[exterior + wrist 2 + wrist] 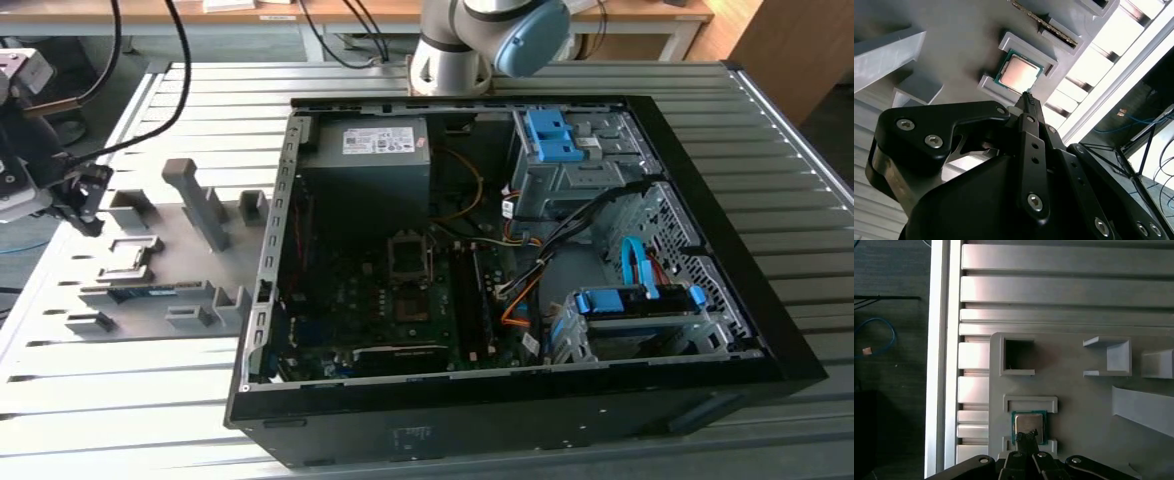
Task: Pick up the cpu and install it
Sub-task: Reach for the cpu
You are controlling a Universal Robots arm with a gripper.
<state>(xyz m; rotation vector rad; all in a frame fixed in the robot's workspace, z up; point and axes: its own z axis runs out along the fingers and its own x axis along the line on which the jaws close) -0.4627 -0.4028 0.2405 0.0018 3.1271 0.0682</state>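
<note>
The cpu [1016,75] [1026,421], a small square chip with a silvery face and a green rim, lies flat in a shallow holder on the grey fixture plate [1079,405] [147,225]. In both wrist views my gripper [1027,96] [1026,435] hangs just above the chip's near edge, its black fingertips drawn together with nothing between them. Whether the tips touch the chip I cannot tell. In the exterior view the gripper [83,215] is at the far left, over the plate's outer end. The dark socket frame [407,255] sits on the board inside the open computer case.
The open black computer case [721,330] lies at the centre of the slatted metal table [160,400], with a grey power-supply box [374,160] and cables inside. Upright grey posts [200,205] and a dark memory stick [140,292] stand on the plate. The arm's base [454,50] is behind the case.
</note>
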